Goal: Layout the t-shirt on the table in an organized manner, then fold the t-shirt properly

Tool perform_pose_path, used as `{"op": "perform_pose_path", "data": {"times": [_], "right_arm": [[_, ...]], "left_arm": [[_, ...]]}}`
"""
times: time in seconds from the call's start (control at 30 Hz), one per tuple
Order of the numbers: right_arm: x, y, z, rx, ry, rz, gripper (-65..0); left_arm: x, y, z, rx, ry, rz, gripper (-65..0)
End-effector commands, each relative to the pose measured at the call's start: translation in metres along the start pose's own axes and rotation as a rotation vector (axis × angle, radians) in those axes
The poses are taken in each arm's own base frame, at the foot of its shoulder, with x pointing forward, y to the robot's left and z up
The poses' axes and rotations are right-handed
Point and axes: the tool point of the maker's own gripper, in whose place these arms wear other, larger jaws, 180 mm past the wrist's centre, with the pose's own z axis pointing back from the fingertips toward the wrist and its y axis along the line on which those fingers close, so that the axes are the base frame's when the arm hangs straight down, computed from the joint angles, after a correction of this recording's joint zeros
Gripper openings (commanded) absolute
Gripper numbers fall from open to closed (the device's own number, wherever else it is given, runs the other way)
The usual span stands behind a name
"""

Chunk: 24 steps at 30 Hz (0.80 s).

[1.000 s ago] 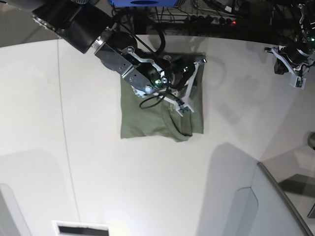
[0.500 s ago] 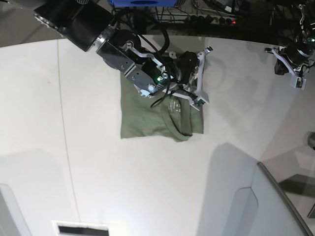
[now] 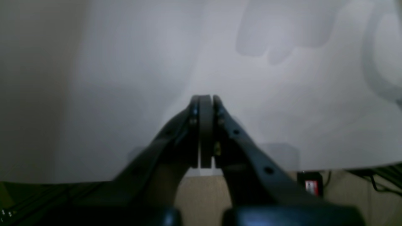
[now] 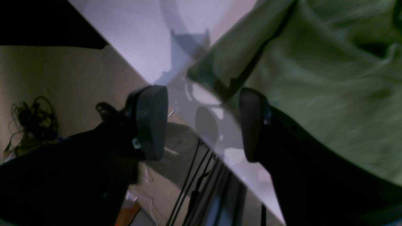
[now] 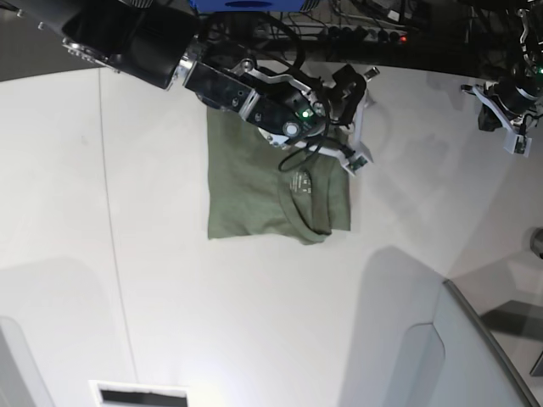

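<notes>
The olive-green t-shirt [image 5: 254, 195] lies folded into a rough rectangle on the white table [image 5: 170, 297], collar toward the front right. My right gripper [image 5: 364, 119] hovers open over the shirt's back right corner near the table's far edge. In the right wrist view its two fingers [image 4: 150, 122] stand wide apart with nothing between them, and the t-shirt [image 4: 314, 78] corner lies just beyond the right-hand finger. My left gripper [image 5: 509, 119] is at the far right of the table, away from the shirt. Its pads [image 3: 205, 125] are pressed together, empty, above bare table [image 3: 125, 78].
A grey angled panel [image 5: 441, 356] rises at the front right. Cables and a power strip [image 5: 365, 34] run behind the table's back edge. A small white frame [image 5: 140, 394] sits at the front edge. A thin dark seam [image 5: 110, 212] runs down the table's left side.
My right gripper has opened, letting go of the shirt, and has moved from the collar area toward the back right corner. The shirt stays folded. The left arm has not moved.
</notes>
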Motion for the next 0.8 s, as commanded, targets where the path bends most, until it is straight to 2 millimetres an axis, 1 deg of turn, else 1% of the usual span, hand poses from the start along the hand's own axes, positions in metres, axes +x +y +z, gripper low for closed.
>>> {"op": "perform_pose_path", "data": {"times": [0.0,0.1,0.17,0.23,0.3,0.47,0.6,0.67,0.7,0.73,0.77], "right_arm": [[0.015,0.003,0.005,0.004,-0.041,0.006,-32.3],[0.016,0.0,0.005,-0.02,-0.048,0.021,-32.1],[0.017,-0.009,0.005,-0.082,-0.065,0.02,-31.7],[0.013,-0.017,0.004,-0.145,-0.072,-0.012,-31.4],[0.016,-0.016,0.004,-0.159,-0.085,-0.009,-31.4],[0.006,-0.026,-0.005,-0.193,-0.048,-0.019,-32.0],[0.01,-0.027,-0.007,-0.194,-0.072,-0.015,-33.0],[0.01,-0.027,-0.007,-0.192,-0.072,-0.017,-40.2],[0.01,-0.027,-0.007,-0.191,-0.072,-0.015,-45.8],[0.009,-0.026,-0.007,-0.189,-0.068,-0.013,-53.1],[0.009,-0.024,-0.008,-0.18,-0.067,0.001,-59.1]], "left_arm": [[0.011,0.008,0.004,0.012,-0.031,-0.013,-65.0],[0.011,0.008,0.004,0.012,-0.031,-0.013,-65.0],[0.011,0.007,0.004,0.011,-0.031,-0.012,-65.0],[0.011,0.007,0.003,0.01,-0.03,-0.011,-65.0],[0.01,0.007,0.004,0.01,-0.028,-0.011,-65.0],[0.01,0.007,0.004,0.01,-0.027,-0.011,-65.0],[0.01,0.007,0.004,0.01,-0.027,-0.011,-65.0],[0.009,0.007,0.004,0.01,-0.025,-0.011,-65.0],[0.009,0.007,0.004,0.01,-0.025,-0.011,-65.0],[0.008,0.006,0.004,0.01,-0.024,-0.011,-65.0],[0.008,0.006,0.004,0.01,-0.024,-0.011,-65.0]]}}
